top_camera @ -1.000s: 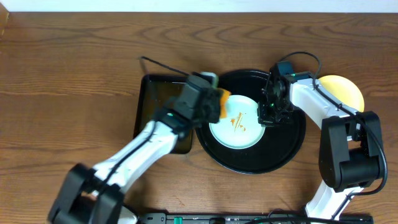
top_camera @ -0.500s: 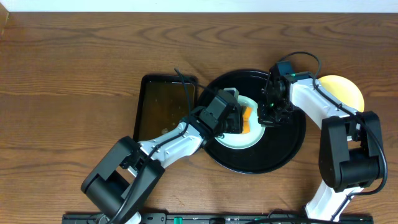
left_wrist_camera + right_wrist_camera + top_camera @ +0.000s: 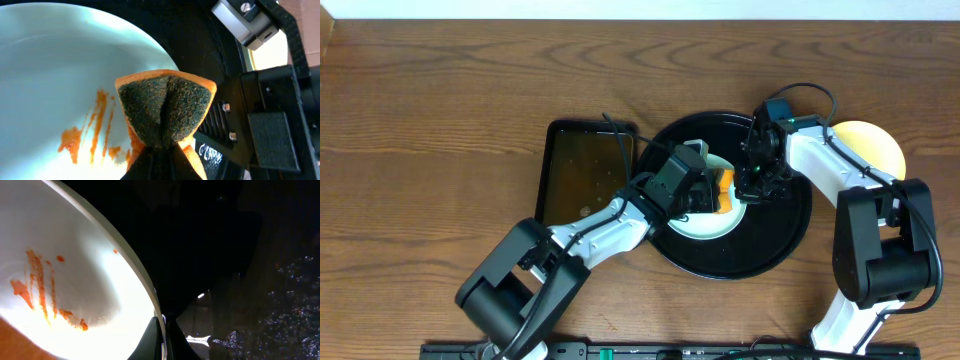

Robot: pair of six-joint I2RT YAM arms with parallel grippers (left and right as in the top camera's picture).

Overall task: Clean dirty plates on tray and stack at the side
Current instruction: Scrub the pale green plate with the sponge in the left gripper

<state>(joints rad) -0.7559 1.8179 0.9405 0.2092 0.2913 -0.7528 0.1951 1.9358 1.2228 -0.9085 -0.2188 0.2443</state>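
Edging farther over the tray [image 3: 760,250], left gripper [image 3: 159,157] holds a sponge [image 3: 165,107] over the plate [image 3: 60,75]. Right gripper [image 3: 163,330] pinches its rim.

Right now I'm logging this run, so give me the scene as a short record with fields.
plate: mint, lying in the tray
streaks: orange, not yet wiped
left claw: shut on sponge, over the plate
right claw: pinching the plate's rim
yellow plate: on the table, right of the tray
small tray: left of the tray
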